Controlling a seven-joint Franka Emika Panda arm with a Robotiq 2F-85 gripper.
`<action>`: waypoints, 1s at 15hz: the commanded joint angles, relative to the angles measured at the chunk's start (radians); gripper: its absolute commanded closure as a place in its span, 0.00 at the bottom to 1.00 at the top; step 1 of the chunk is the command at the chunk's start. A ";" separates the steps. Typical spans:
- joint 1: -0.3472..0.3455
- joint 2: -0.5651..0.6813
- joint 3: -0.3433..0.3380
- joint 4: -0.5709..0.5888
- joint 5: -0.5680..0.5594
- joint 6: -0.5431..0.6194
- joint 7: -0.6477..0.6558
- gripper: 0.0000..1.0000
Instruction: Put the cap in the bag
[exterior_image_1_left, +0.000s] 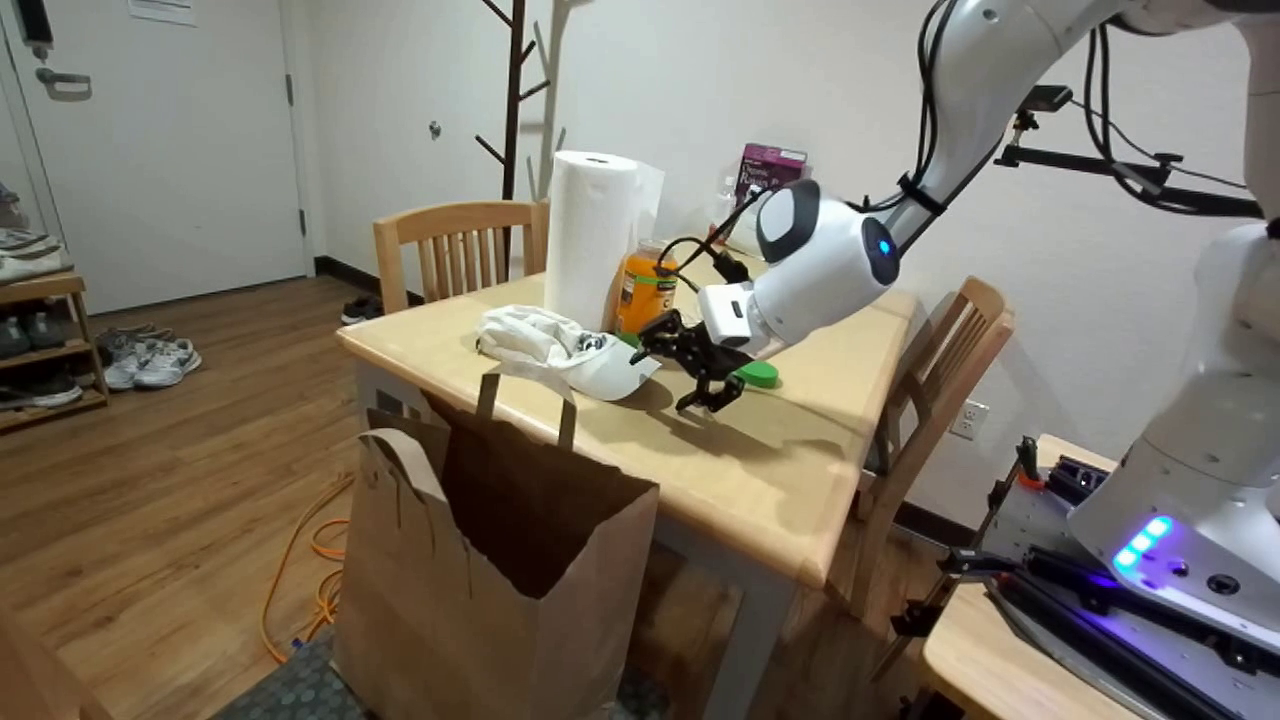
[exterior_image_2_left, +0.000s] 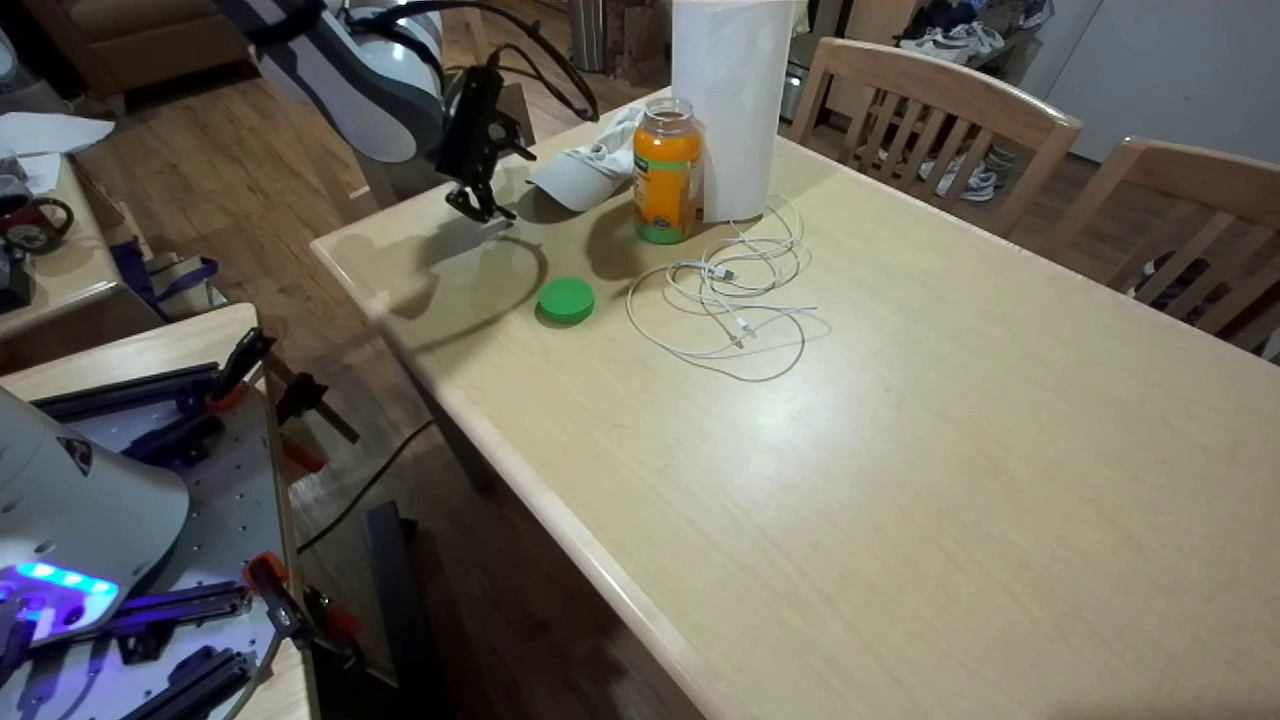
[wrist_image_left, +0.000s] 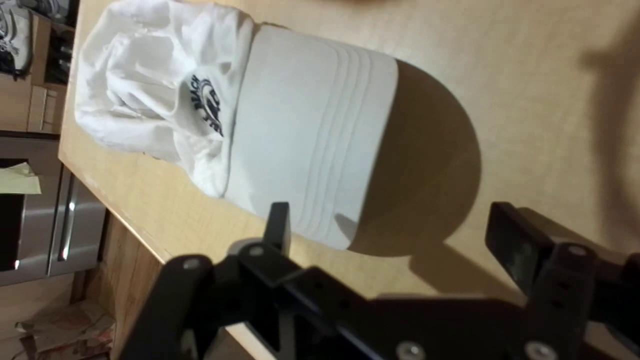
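Note:
The whitish-grey cap (exterior_image_1_left: 596, 368) lies on the table, its crown crumpled and its brim toward my gripper. It also shows in an exterior view (exterior_image_2_left: 580, 178) and in the wrist view (wrist_image_left: 292, 117). My gripper (exterior_image_1_left: 660, 383) is open and empty, above the table just beyond the brim's edge. In the wrist view the fingers (wrist_image_left: 389, 215) are wide apart; the left fingertip overlaps the brim's corner in the picture, and contact cannot be told. The brown paper bag (exterior_image_1_left: 430, 580) stands open, handles up, beside the table's near edge. It cannot be clearly made out in the remaining views.
A paper-towel roll (exterior_image_1_left: 590, 240) and an orange jar (exterior_image_1_left: 645, 290) stand close behind the cap. A green lid (exterior_image_2_left: 566, 300) and a white cable (exterior_image_2_left: 735, 290) lie on the table (exterior_image_2_left: 850, 480). Chairs (exterior_image_1_left: 460, 245) stand around it. An orange cord (exterior_image_1_left: 325, 590) lies near the bag.

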 joint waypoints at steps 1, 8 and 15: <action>-0.011 -0.001 0.004 0.021 -0.067 -0.059 0.049 0.00; -0.025 0.014 0.011 0.047 -0.109 -0.073 0.117 0.40; -0.025 0.000 0.008 0.041 -0.124 -0.064 0.170 0.86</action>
